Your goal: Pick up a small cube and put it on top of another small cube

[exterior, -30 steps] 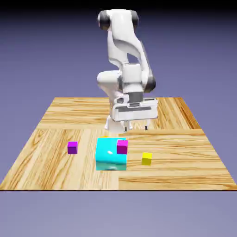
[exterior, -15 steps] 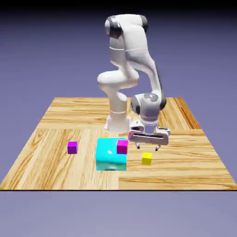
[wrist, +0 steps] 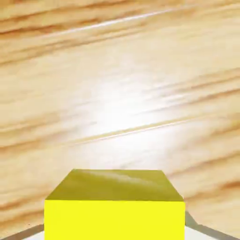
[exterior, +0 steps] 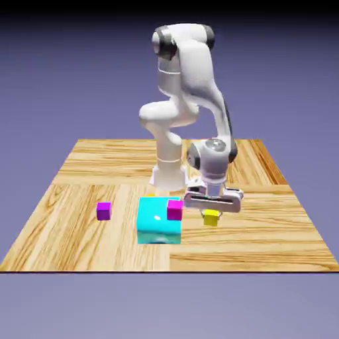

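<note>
- I find the gripper [exterior: 212,213] low over the wooden table [exterior: 79,245], pointing down, its jaws set on either side of the small yellow cube [exterior: 211,218].
- In the hand view the yellow cube [wrist: 115,206] fills the bottom middle, and the grey finger tips [wrist: 199,230] show only as slivers tight against its two sides. I judge the hand clenched on the cube.
- I cannot tell from either view whether the cube's underside rests on the wood or stands clear of it.
- The yellow cube lies toward the exterior view's right of the large cyan block [exterior: 159,221], apart from it, with a strip of bare wood between them.
- A small magenta cube [exterior: 175,210] sits at the cyan block's upper corner nearest the gripper; whether it rests on the block or just beside it I cannot tell.
- A small purple cube [exterior: 103,211] stands alone toward the exterior view's left, well apart from the block and from the hand.
- Bare wood runs from the yellow cube to the table's near edge and its right-hand edge in the exterior view.
- The hand view shows unobstructed wood grain beyond the cube.
</note>
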`<state>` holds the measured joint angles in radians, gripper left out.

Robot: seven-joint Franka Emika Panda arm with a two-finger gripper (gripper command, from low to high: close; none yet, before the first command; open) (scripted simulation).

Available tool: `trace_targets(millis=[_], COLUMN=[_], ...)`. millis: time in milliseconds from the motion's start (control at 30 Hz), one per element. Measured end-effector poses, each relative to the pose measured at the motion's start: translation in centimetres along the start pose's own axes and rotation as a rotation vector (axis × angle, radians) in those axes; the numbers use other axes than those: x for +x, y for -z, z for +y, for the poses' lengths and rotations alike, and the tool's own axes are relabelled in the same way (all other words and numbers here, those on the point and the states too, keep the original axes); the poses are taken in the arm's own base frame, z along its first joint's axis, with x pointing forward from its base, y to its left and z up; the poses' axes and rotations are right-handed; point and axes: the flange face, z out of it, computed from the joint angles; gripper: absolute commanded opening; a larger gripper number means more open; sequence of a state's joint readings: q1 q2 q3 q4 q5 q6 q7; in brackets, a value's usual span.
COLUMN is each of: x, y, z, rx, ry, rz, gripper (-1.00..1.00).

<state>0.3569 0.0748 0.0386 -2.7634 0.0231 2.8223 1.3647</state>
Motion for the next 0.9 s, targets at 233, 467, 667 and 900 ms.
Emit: trace_targets(millis=[233,467,667,900], x=[7.1,13.0,13.0,13.0], y=[7.7,15.5,8.5,15.3], z=[0.5,3.8,3.8,3.8], rx=[0.002,0.003,0.001,0.001], ry=[-0.045,-0.088,-0.087,-0.088], rz=[-0.003,-0.004,-0.003,-0.002], gripper=[-1.0,-1.0,1.0,1.0])
